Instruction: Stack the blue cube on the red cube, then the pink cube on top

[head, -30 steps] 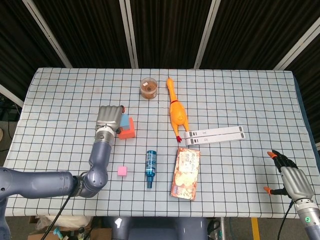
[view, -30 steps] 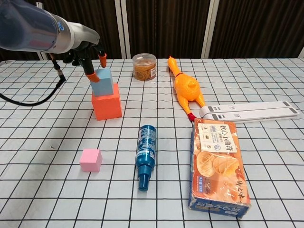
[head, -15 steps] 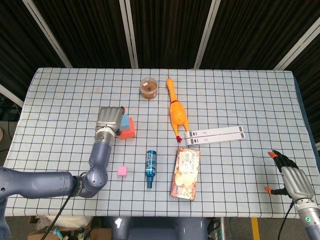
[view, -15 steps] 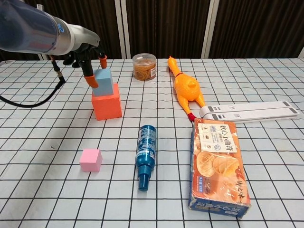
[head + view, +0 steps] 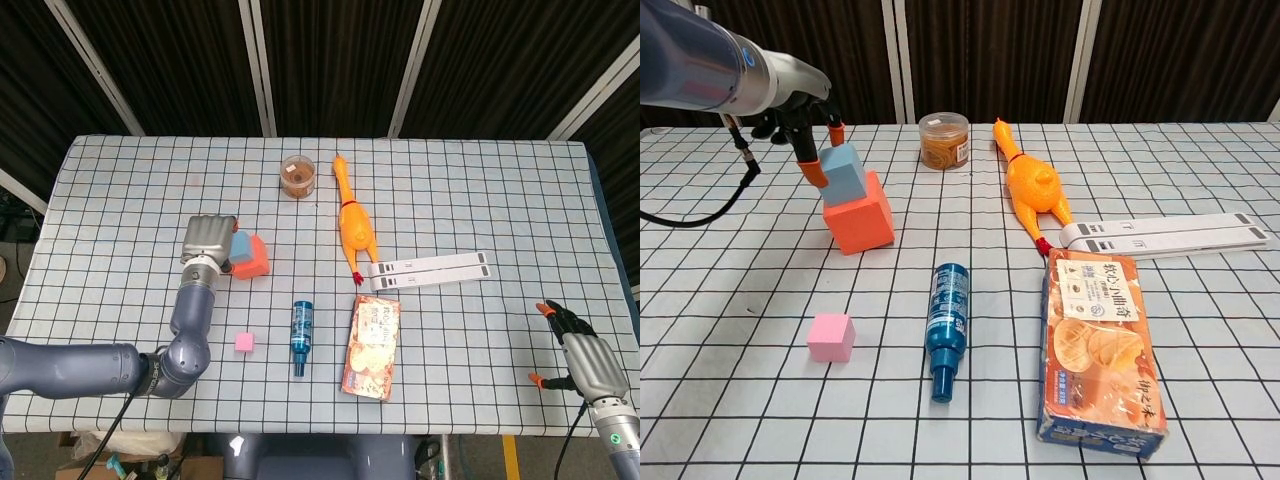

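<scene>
The blue cube [image 5: 844,172] sits tilted on top of the red cube [image 5: 858,216], which also leans to the left. My left hand [image 5: 800,120] is at the blue cube's left side and pinches it: one orange fingertip [image 5: 814,172] lies against its left face and another is at its top back edge. In the head view the left hand [image 5: 208,242] covers only part of the blue cube [image 5: 241,246]. The pink cube [image 5: 830,337] lies alone on the table, nearer the front. My right hand [image 5: 584,362] hangs open over the table's right front corner, holding nothing.
A blue bottle [image 5: 948,325] lies right of the pink cube, and a cracker box [image 5: 1100,350] lies beyond it. A yellow rubber chicken [image 5: 1032,185], a round jar [image 5: 944,140] and two white strips [image 5: 1165,232] occupy the middle and right.
My left hand has moved left, and the blue cube went with it. Both the blue and the red cube, upright before, now lean to the left.
</scene>
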